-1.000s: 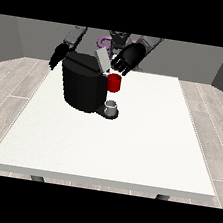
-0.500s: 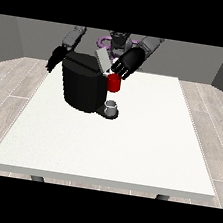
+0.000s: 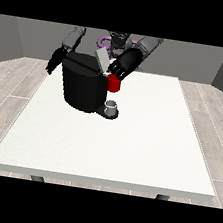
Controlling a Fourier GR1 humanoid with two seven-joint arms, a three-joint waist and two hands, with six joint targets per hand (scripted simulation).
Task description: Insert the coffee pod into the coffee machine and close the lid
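The black coffee machine (image 3: 81, 86) stands at the table's far left, with a red front part (image 3: 114, 84) above a small grey cup (image 3: 112, 107) on its base. Its grey lid (image 3: 101, 59) is tilted up over the top. The hand at the view's right (image 3: 123, 65) lies against the lid's right side, just above the red part, with its fingers resting on the lid rather than curled round it. Behind the machine's left edge, the hand at the view's left (image 3: 55, 61) hangs with relaxed fingers and holds nothing. No coffee pod shows.
The white table (image 3: 128, 146) stretches towards the camera in front of the machine and to its right. A purple ring-shaped thing (image 3: 103, 42) shows behind the machine near the robot's body.
The hand at the view's right has come down and slightly left against the lid, and the lid has not moved. The other hand has barely moved.
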